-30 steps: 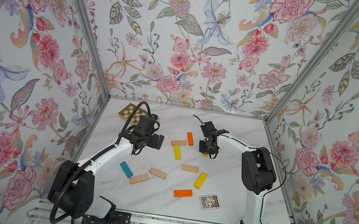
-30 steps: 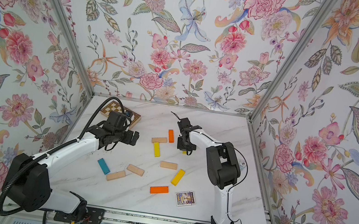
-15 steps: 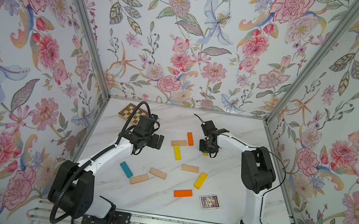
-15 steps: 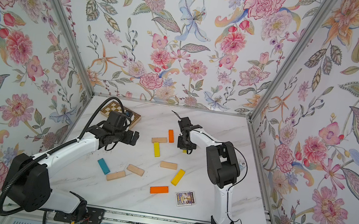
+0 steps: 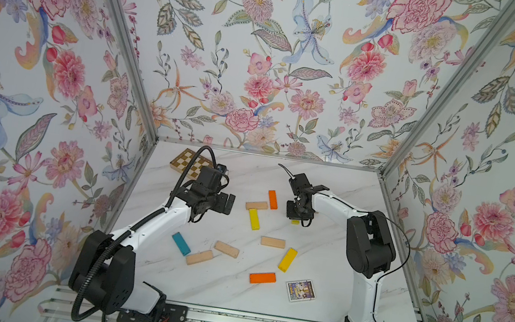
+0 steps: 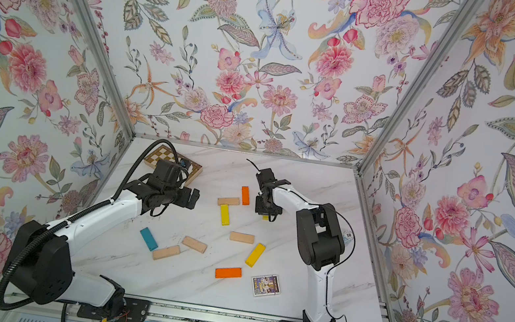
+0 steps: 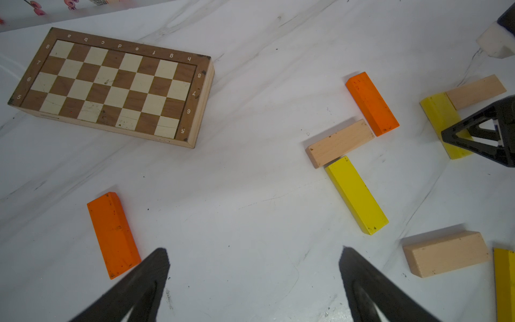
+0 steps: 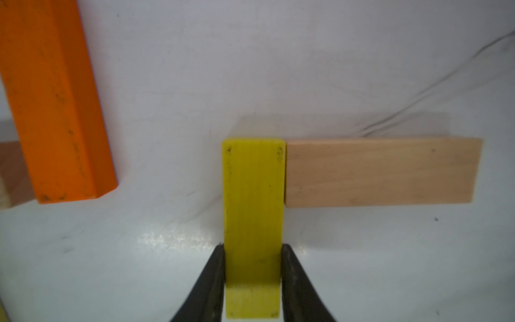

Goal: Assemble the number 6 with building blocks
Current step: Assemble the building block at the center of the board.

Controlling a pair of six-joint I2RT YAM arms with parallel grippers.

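The right gripper (image 8: 252,246) is closed around a yellow block (image 8: 253,195), with one fingertip (image 8: 211,273) against each long side, down at the end nearest the wrist. The block lies flat on the table. I can't say how hard it's being squeezed, only that both jaws sit right up against it.

The bit that matters imo is that the yellow block's long axis runs straight out ahead of the fingers, on the same line as the gripper itself. Out at its far end a beige block (image 8: 381,172) butts square against one long side, touching, so the pair make an L corner. My guess is any sideways drag when the jaws let go would knock that joint open, so a clean straight lift looks like the call.

On the opposite side of the gripper, across a bare gap, sits an orange block (image 8: 55,106), lying roughly parallel to the yellow one. It's right up against a second beige block (image 7: 340,143), which meets a second yellow block (image 7: 356,195). These read to me like two separate corners not joined up yet, so there's plenty left to build.

The left gripper (image 7: 254,251) is further out that way, past that cluster. Its jaws are wide apart with nothing between them, and it hovers over the table. So the right arm is the one on the job here.
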